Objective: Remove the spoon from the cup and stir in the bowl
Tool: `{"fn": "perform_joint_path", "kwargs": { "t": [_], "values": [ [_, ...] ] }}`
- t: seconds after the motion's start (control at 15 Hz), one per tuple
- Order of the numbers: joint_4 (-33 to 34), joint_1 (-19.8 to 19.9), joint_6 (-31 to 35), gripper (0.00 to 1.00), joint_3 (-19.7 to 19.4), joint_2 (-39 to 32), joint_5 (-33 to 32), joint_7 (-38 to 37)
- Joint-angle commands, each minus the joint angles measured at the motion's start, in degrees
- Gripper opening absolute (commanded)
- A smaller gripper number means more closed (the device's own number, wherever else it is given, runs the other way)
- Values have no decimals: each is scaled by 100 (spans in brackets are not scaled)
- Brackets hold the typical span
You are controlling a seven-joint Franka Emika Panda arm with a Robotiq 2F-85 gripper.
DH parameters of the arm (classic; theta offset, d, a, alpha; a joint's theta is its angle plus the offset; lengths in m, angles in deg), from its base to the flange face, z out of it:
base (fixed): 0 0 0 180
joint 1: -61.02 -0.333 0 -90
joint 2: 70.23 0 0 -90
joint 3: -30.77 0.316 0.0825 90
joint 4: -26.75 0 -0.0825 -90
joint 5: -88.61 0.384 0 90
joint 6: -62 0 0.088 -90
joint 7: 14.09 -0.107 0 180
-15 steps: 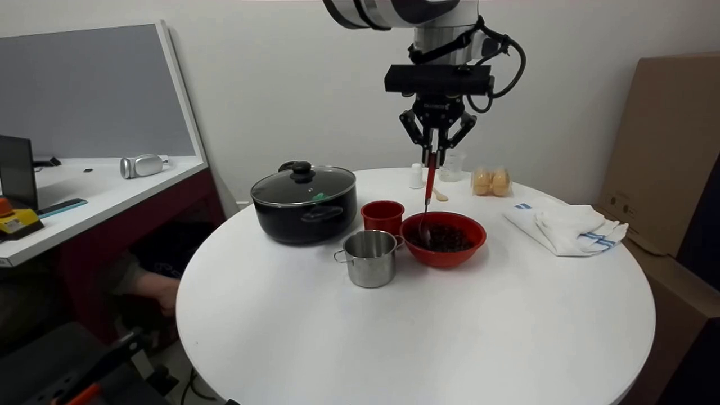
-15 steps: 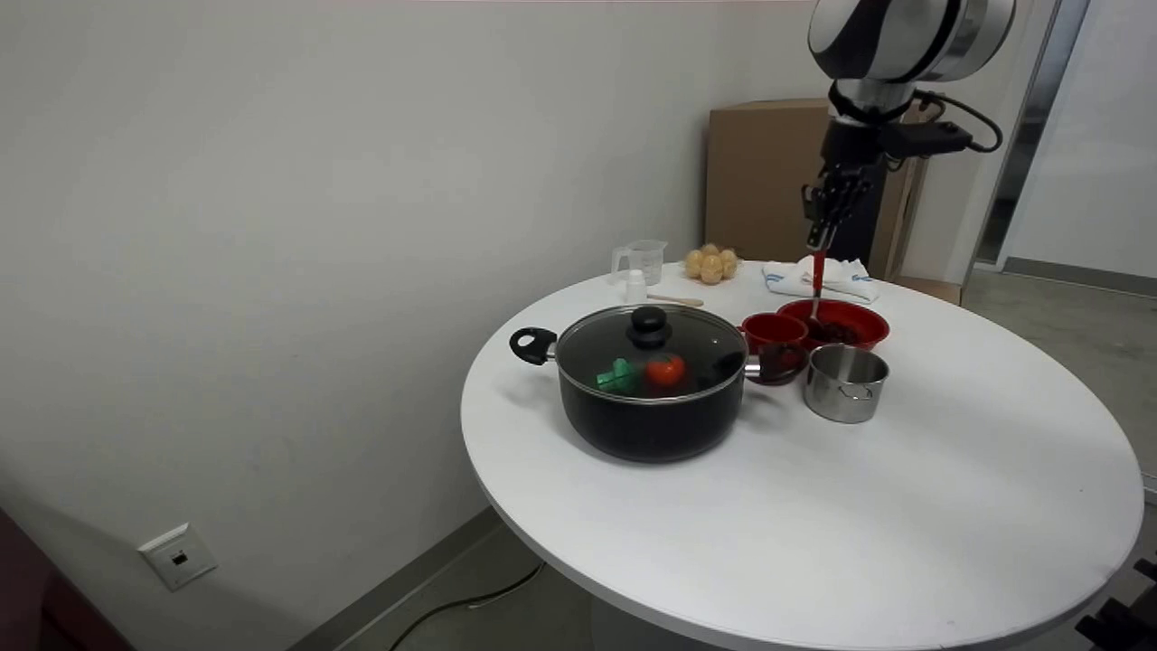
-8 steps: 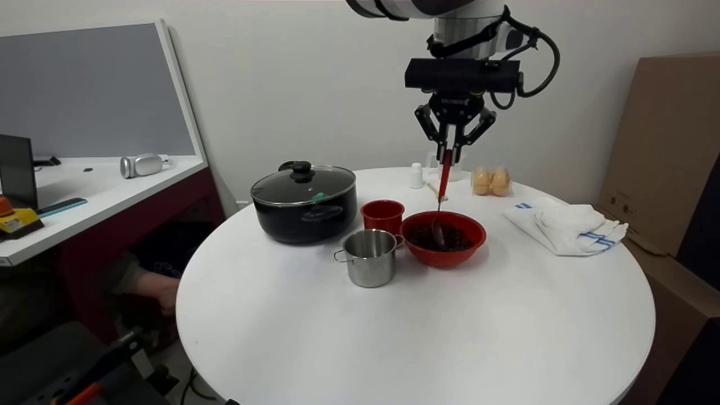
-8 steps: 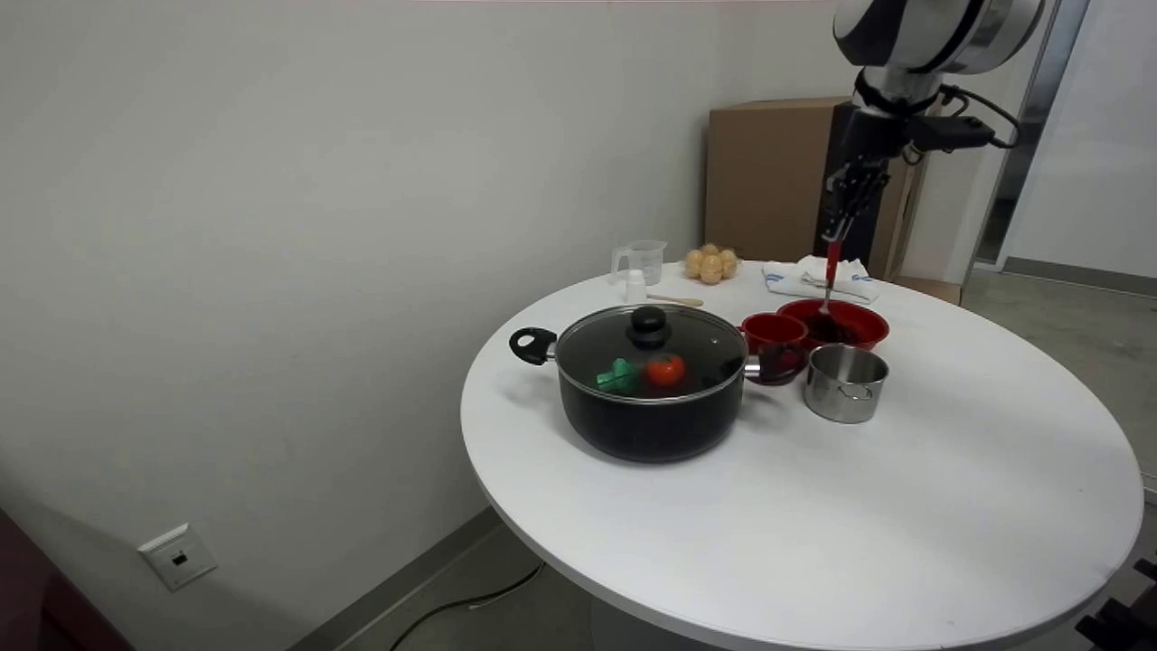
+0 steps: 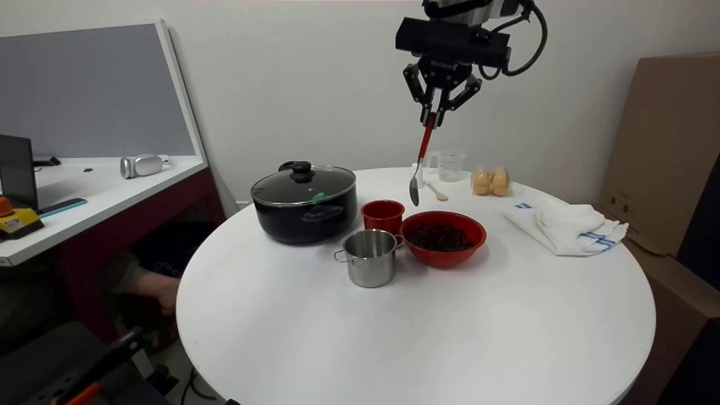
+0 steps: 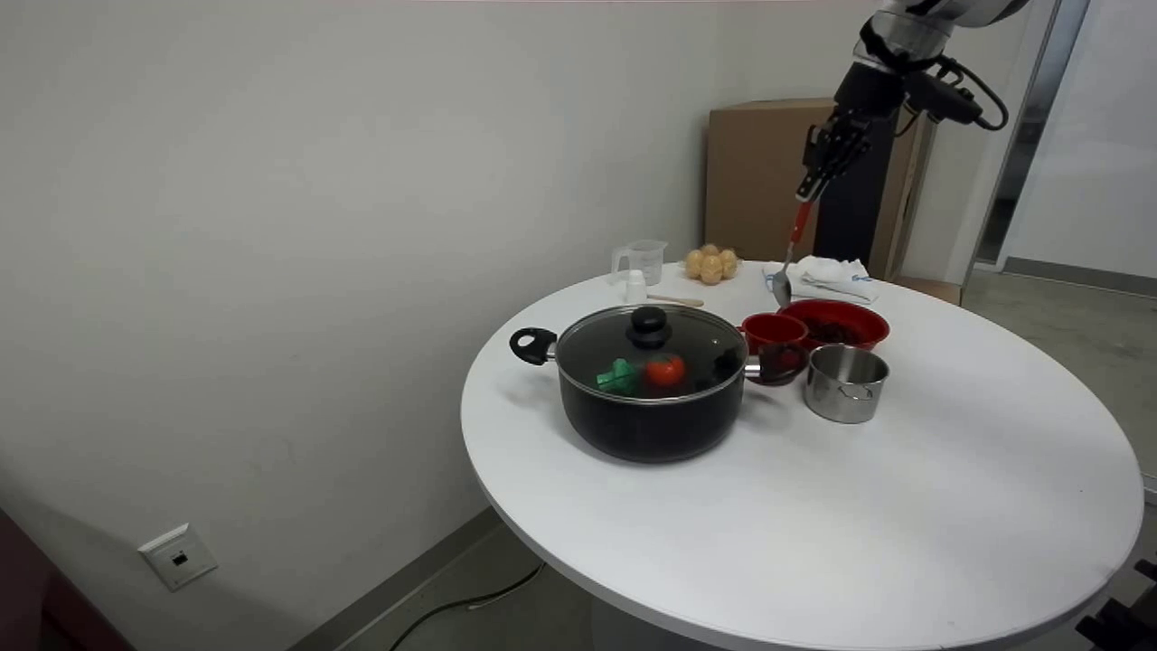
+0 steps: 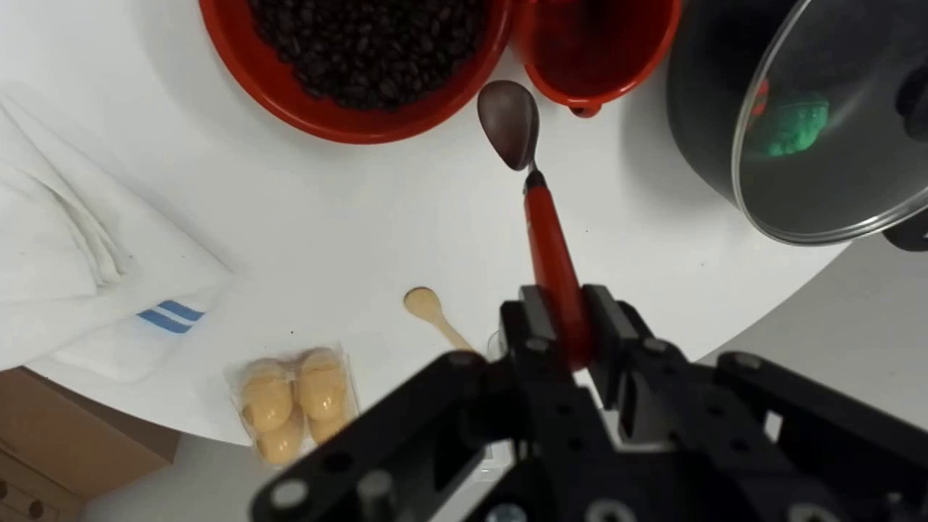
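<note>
the spoon (image 5: 423, 146) is up in the air rn, w/ the fingers (image 7: 612, 319) clenched on the upper part of its red handle, metal head hanging down at a slant. in the wrist view that head shows just outside the rim of the red bowl (image 5: 441, 260), near the gap b/w it n the red cup (image 5: 377, 223), so it's out of both atm. bowl's got a load of dark beans (image 7: 377, 51) in it. the cup's upright right beside the bowl, can't tell if they touch tbh. just beside those two is a shiny steel cup (image 5: 371, 274), also upright, w/ thin wire handles. on the red cup's other side from the bowl sits a big black pot (image 5: 295, 225), glass lid (image 5: 275, 188) on, n thru the glass u can see a green thing (image 6: 619, 376) plus a red tomato-looking thing (image 6: 665, 370). on the far side of the bowl from the steel cup there's a wooden spoon (image 7: 424, 303) lying flat, a lil white bottle (image 6: 635, 289), a clear measuring jug (image 6: 645, 263) n some packed tan eggs (image 7: 267, 397). white towel (image 5: 571, 228) w/ blue stripes is folded near the edge, w/ the bowl b/w it n the red cup. all that's on a round white counter (image 5: 416, 337), cardboard box (image 5: 664, 140) past the edge.
</note>
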Motion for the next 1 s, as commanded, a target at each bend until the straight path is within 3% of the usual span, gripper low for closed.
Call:
{"fn": "perform_joint_path", "kwargs": {
  "t": [0.0, 0.47, 0.93],
  "values": [
    [201, 15, -495, 4, -121, -40, 393, 70],
    [274, 65, -840, 4, -446, -156, 547, -66],
    [385, 165, -1324, 4, -484, -320, 711, -22]
  ]
}}
